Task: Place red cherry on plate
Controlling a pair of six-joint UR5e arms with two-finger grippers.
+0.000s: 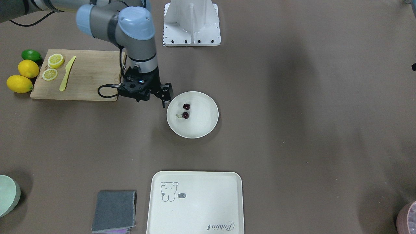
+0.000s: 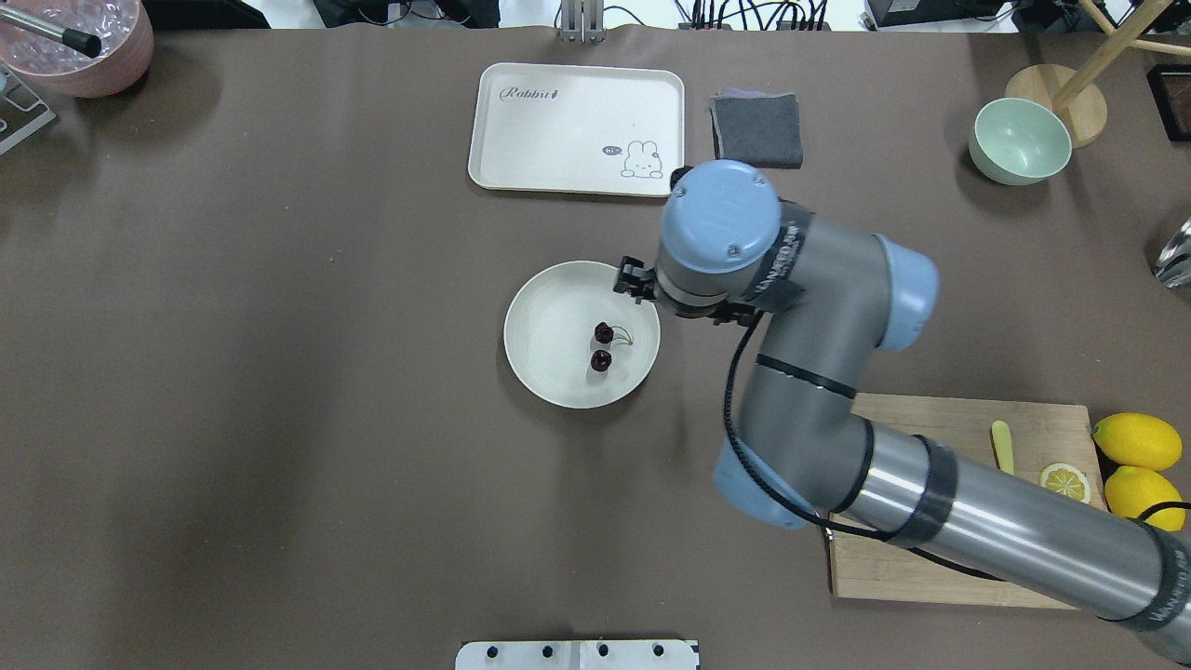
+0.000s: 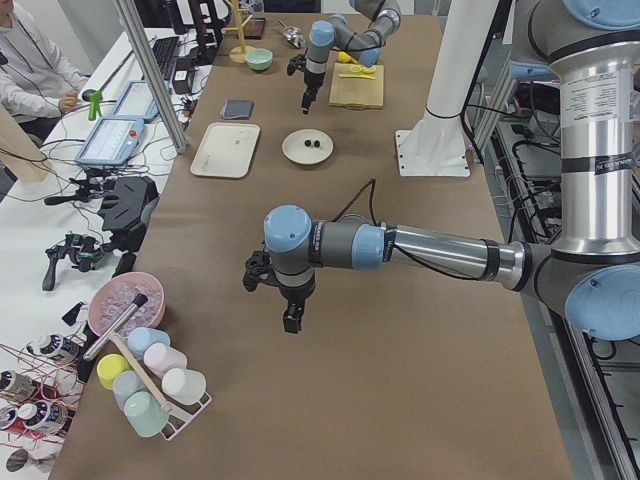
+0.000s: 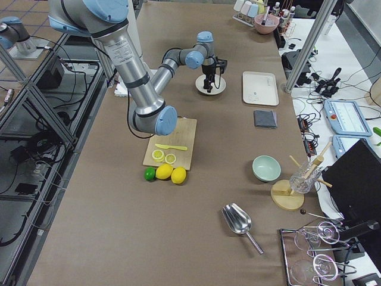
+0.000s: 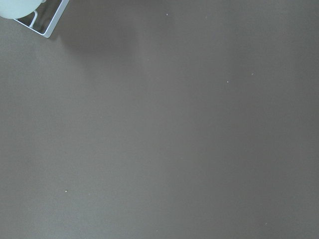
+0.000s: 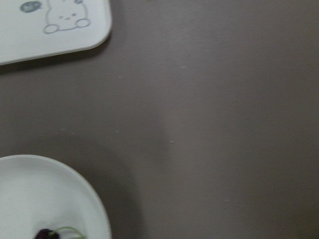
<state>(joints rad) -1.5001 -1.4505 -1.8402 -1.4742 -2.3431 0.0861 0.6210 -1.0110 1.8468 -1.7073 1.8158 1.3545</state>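
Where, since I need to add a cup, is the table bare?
Bare cloth lies between the plate and the pink bowl, and between plate and tray. Crowded: the right gripper at the plate's rim, the cutting board.

The red cherry [image 1: 185, 115] skins are seen as glossy against a smooth, matt plate [image 1: 201, 128]. The table [image 1: 292, 130] is covered in matt brown sheeting. In the front-facing view, pale grained wood is shown by the cutting board [image 1: 87, 74] at ten o'clock of the plate, and dull woven fabric by the grey cloth [image 1: 114, 210] at seven o'clock.
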